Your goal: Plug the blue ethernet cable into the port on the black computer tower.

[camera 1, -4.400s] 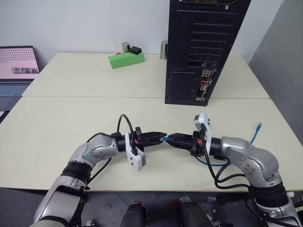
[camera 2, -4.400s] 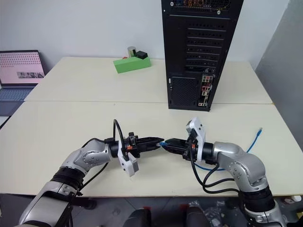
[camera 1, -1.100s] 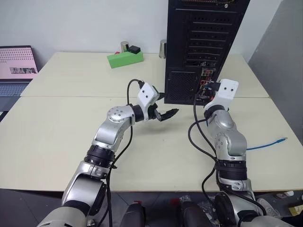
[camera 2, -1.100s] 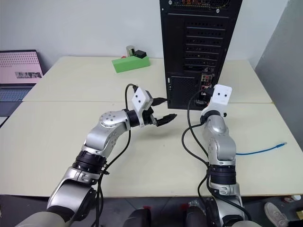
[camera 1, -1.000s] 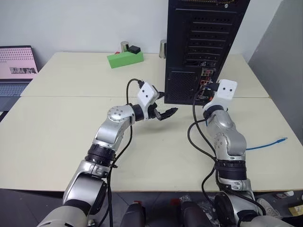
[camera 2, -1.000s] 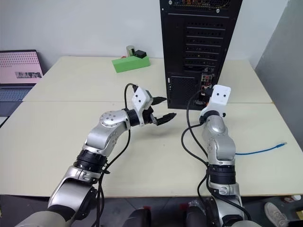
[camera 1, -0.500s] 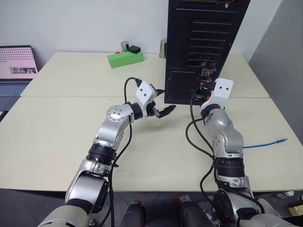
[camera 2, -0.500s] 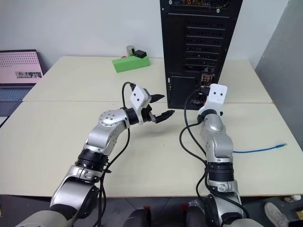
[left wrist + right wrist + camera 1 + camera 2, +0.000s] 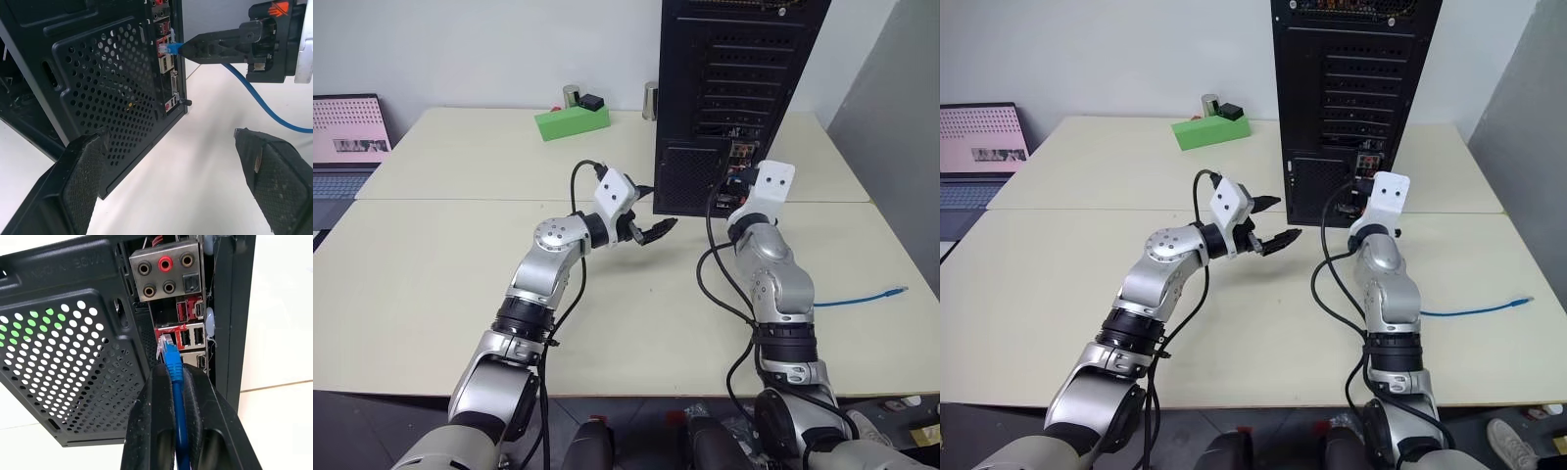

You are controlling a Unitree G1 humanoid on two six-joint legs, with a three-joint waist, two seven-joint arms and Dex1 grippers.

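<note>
The black computer tower (image 9: 734,88) stands at the back of the table, its rear panel facing me. My right gripper (image 9: 172,369) is shut on the blue ethernet cable (image 9: 176,396) just behind its clear plug (image 9: 165,342). The plug's tip is right at the coloured connector cluster (image 9: 188,338) and covers the spot where the port would be, so I cannot tell whether it is seated. The rest of the cable (image 9: 857,298) trails right across the table. My left gripper (image 9: 656,227) hovers open and empty a little left of the tower's lower corner, its fingers (image 9: 83,181) wide apart.
A green block (image 9: 573,121) and two small metal cylinders (image 9: 651,101) sit at the back, left of the tower. A laptop (image 9: 347,147) is at the far left. A grey wall (image 9: 901,147) borders the table's right side.
Several seconds ago both grippers met at the plug low over the front of the table. Both have since risen to the tower, and the left one is now open. Nothing has moved in the last half second.
</note>
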